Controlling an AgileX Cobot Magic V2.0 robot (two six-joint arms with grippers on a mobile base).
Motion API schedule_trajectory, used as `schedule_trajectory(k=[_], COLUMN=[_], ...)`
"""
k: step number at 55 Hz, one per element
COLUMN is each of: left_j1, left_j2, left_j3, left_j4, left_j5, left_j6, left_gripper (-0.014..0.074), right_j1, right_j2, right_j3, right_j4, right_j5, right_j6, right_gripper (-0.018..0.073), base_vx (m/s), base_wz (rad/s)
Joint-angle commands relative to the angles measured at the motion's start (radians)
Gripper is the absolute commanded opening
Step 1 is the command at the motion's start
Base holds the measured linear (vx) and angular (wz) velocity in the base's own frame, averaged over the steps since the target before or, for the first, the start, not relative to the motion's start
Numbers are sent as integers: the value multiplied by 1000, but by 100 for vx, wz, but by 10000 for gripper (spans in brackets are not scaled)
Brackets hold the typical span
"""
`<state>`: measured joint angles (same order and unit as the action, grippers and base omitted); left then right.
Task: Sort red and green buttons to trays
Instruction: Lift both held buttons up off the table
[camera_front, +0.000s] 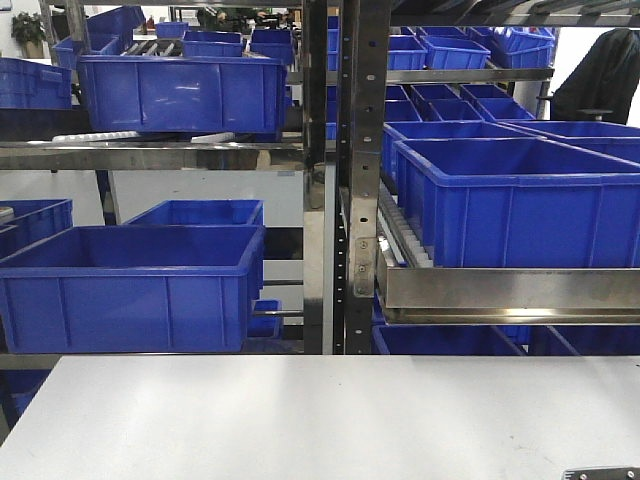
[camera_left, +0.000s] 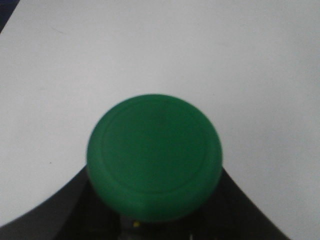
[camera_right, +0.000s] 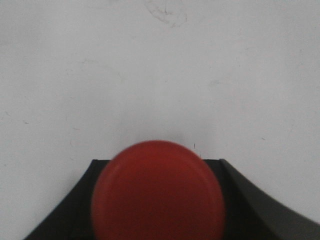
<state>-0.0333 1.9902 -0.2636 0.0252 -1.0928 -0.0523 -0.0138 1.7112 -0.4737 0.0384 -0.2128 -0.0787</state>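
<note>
Green button (camera_left: 154, 157), red button (camera_right: 157, 192), white table (camera_front: 300, 420)

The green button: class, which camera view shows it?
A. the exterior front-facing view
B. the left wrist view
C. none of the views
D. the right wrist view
B: the green button sits large and close in the left wrist view, whereas the right wrist view shows the red button and the front-facing view shows no button at all.

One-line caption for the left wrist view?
Green button, dome toward the camera, close and slightly blurred, against the white table.
</note>
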Motion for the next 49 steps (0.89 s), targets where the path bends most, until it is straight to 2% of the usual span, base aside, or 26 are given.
schedule_trajectory(k=[1,11,20,30,31,42,49], left_j1=[1,1,1,-2,-2,-2,-2], left_j2=[-29,-30,-83,-215,-341,-544,-708], left_j3=[-8,-8,-8,-8,-8,-8,-8], left_j4=[2,13,141,257,263,263,265], left_j5=[-62,-79,-91,-14,83,139,222], left_j6=[-10,-9,-6,-30,-102,-163,-201], left_gripper=[-3,-3,-3,-3,-3,-3,-3], right_j1=[2,2,2,14,71,211,293], right_j2=[-20,-20,-69,-195,-311,-470,-559], right_j3=[-21,-21,-21,-21,-21,-21,-21], right_j4=[0,-1,-7,-89,-178,-173,-173], right_j5=[-72,-110,-121,-68,-40,-43,-41], right_j6=[-3,-3,-3,-3,2,95,132], right_gripper=[288,123,-15,-14,-12,-11,-9], base_vx=[0,0,0,0,0,0,0], base_wz=[0,0,0,0,0,0,0])
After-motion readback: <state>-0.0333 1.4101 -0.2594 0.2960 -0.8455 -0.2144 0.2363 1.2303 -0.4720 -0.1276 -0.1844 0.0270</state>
